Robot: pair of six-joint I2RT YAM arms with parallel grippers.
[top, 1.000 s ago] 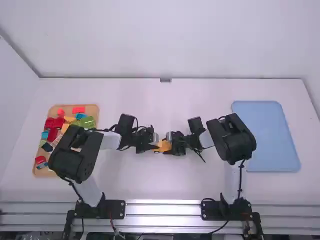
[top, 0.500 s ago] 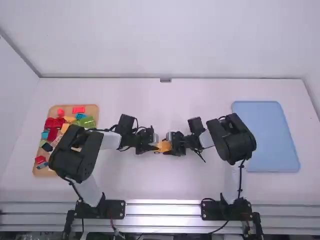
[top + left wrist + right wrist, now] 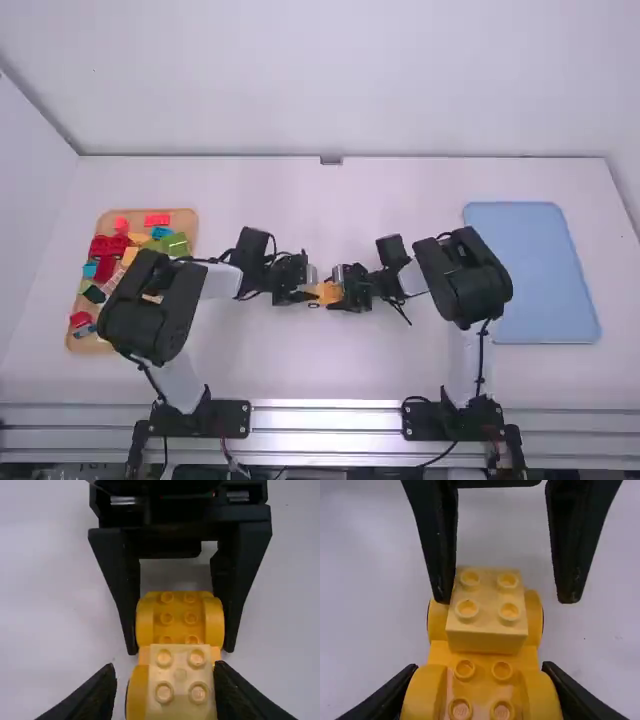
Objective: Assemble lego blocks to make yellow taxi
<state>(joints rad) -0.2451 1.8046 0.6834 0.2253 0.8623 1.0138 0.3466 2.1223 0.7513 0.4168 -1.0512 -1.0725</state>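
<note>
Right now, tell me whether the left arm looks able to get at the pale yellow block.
Probably yes: the left arm's fingers stand open around the pale yellow block, one close beside it, the other apart across a free gap, and nothing covers its top.

High view: left arm (image 3: pixel 152 310) covered part of the wooden tray (image 3: pixel 106 222), so some loose blocks (image 3: pixel 176 244) in there were partly hidden; their studs were too small to count. Yellow chassis (image 3: pixel 328 293) was partly hidden between left gripper (image 3: pixel 312 285) and right gripper (image 3: pixel 337 289), studs too small to tell. Left wrist view: the pale yellow block (image 3: pixel 180 675) ran off the bottom edge and hid part of the chassis; left gripper's own fingers were blurred and cut off, right gripper was cut off at the top. Right wrist view: chassis and right gripper's fingers got cut off at the bottom edge, left gripper's at the top; the block hid some chassis studs.
</note>
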